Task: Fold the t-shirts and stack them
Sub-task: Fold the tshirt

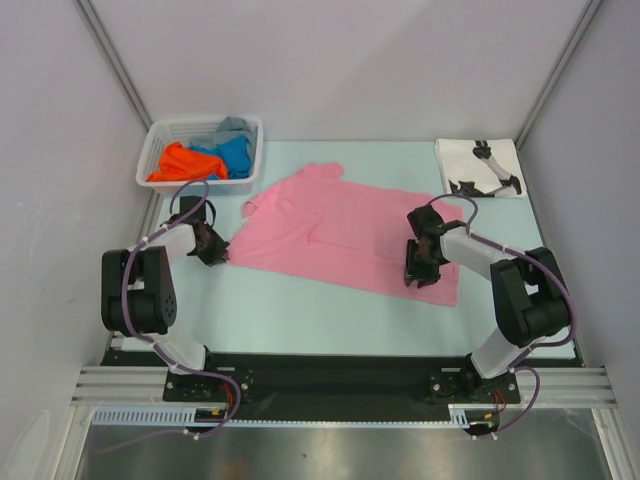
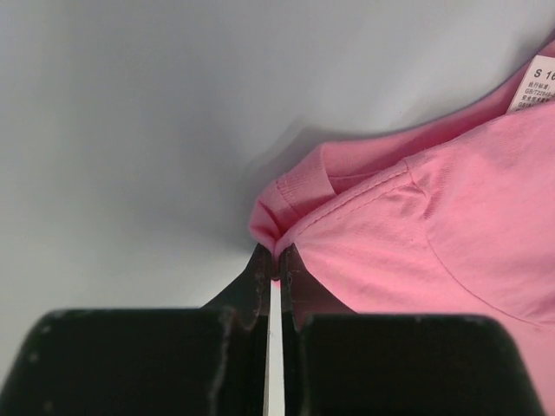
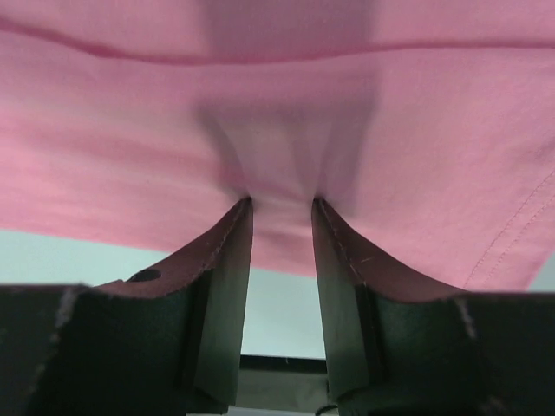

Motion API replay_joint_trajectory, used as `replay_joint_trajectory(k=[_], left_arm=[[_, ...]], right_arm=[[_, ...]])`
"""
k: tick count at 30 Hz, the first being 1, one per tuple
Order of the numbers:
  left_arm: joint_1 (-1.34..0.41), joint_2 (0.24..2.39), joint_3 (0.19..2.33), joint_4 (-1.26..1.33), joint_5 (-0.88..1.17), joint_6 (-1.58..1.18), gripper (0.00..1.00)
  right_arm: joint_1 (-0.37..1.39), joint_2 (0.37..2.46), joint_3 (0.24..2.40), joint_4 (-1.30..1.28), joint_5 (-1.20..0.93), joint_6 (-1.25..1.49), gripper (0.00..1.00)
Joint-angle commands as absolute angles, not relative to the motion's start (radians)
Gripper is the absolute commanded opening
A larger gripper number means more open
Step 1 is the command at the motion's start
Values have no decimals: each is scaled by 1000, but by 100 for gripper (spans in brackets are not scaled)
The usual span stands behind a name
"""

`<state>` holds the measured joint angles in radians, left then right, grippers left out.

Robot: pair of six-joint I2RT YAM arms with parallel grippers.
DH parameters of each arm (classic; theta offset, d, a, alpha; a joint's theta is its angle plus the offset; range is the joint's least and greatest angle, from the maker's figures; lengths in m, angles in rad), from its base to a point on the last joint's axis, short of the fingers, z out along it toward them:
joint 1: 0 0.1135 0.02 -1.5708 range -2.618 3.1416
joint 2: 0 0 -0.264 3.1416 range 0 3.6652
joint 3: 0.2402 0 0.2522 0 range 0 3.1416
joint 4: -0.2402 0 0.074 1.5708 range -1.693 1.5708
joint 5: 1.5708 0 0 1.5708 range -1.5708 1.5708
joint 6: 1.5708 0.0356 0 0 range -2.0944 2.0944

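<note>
A pink t-shirt (image 1: 340, 225) lies spread across the middle of the table. My left gripper (image 1: 212, 245) sits at its left edge, shut on a pinch of the hem; in the left wrist view the jaws (image 2: 276, 253) meet on a small fold of pink cloth (image 2: 451, 225). My right gripper (image 1: 420, 268) presses down on the shirt's lower right part. In the right wrist view its tips (image 3: 282, 201) stand apart, with no cloth held between them. Orange (image 1: 180, 162), blue (image 1: 237, 156) and grey (image 1: 235, 127) t-shirts lie in the basket. A folded white t-shirt with black print (image 1: 480, 168) rests at back right.
The white lattice basket (image 1: 205, 122) stands at the back left corner of the table. Walls close in on the left, right and back. A size label (image 2: 538, 82) shows on the pink shirt in the left wrist view.
</note>
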<state>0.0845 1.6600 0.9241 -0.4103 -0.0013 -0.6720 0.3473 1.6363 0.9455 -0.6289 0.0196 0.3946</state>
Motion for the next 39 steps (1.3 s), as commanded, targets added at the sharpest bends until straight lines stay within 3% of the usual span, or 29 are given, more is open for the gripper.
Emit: replay_joint_trajectory(k=[1, 8, 14, 20, 25, 31, 39], left_arm=[[89, 1658, 914, -451, -86, -649, 0], [91, 1572, 847, -515, -103, -715, 1], [92, 1529, 822, -512, -78, -712, 1], [91, 1493, 808, -511, -49, -716, 1], [91, 1483, 795, -512, -26, -724, 0], [92, 1480, 787, -521, -9, -716, 1], [92, 1489, 795, -545, -15, -703, 1]], right_arm=[[322, 1632, 867, -673, 75, 468, 40], [302, 1520, 828, -683, 75, 480, 41], [233, 1396, 891, -764, 72, 512, 56], [-26, 1224, 790, -812, -75, 592, 61], [-121, 1189, 658, -703, -189, 646, 69], [-195, 1236, 632, -638, -198, 666, 67], [-219, 1315, 601, -552, -201, 692, 56]])
